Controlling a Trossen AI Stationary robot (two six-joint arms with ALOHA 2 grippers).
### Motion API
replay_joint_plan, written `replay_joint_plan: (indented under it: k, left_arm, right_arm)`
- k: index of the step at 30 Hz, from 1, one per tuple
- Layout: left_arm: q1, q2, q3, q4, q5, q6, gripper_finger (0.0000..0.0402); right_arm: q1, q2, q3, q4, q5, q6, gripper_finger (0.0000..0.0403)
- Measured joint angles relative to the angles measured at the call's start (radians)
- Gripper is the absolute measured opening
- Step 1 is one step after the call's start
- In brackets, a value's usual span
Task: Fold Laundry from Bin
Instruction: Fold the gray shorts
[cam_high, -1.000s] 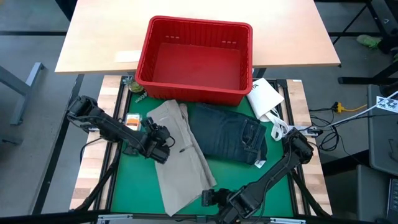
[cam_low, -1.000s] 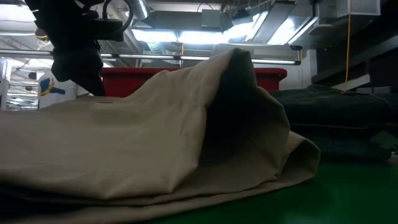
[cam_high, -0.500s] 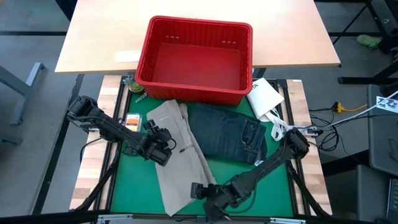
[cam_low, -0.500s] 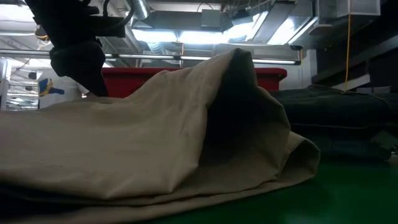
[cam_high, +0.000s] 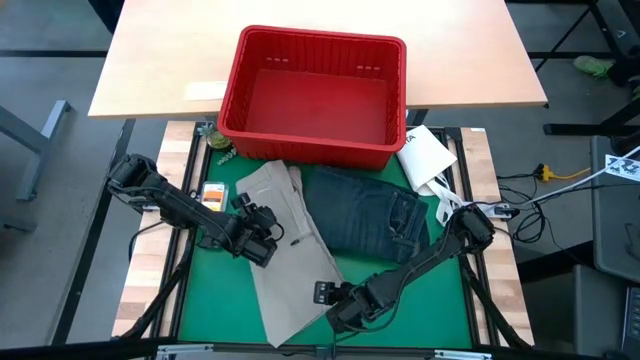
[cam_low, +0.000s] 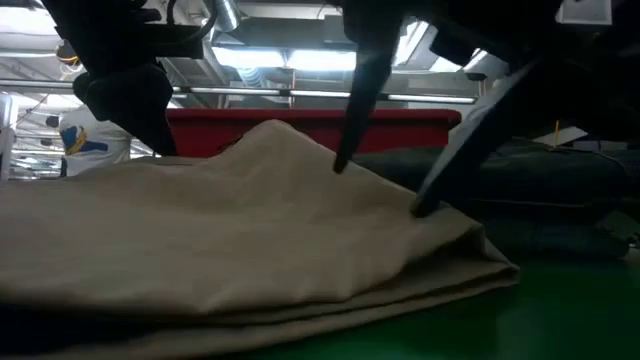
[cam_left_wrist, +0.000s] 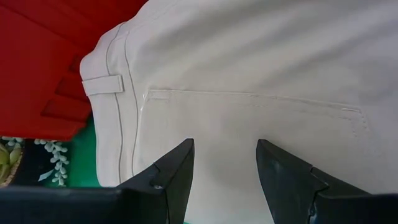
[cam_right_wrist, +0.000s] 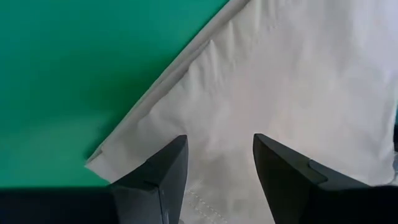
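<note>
Tan khakis (cam_high: 290, 250) lie lengthwise on the green mat (cam_high: 440, 310) before the empty red bin (cam_high: 312, 95), with folded jeans (cam_high: 372, 215) just beside them. Left gripper (cam_high: 262, 238) rests at the waist and right gripper (cam_high: 327, 294) at the leg edge, both open and empty over the cloth. Smoothing appears under way; the next move calls for pinching an end and folding the khakis across.

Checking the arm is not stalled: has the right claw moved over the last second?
Yes. In the high view the right claw has travelled a short way left and slightly up, to the lower end of the khaki trousers.
</note>
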Motion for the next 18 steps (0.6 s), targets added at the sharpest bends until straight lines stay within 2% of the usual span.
replay_joint_plan:
  k: [10, 18]
  left_arm:
    - [0.000, 0.000, 0.000, 0.001, 0.000, 0.000, 0.0169]
    - [0.000, 0.000, 0.000, 0.001, 0.000, 0.001, 0.0169]
  right_arm:
    - [0.000, 0.000, -0.027, -0.003, 0.002, 0.000, 0.0184]
    - [0.002, 0.000, 0.003, -0.007, 0.073, 0.001, 0.0184]
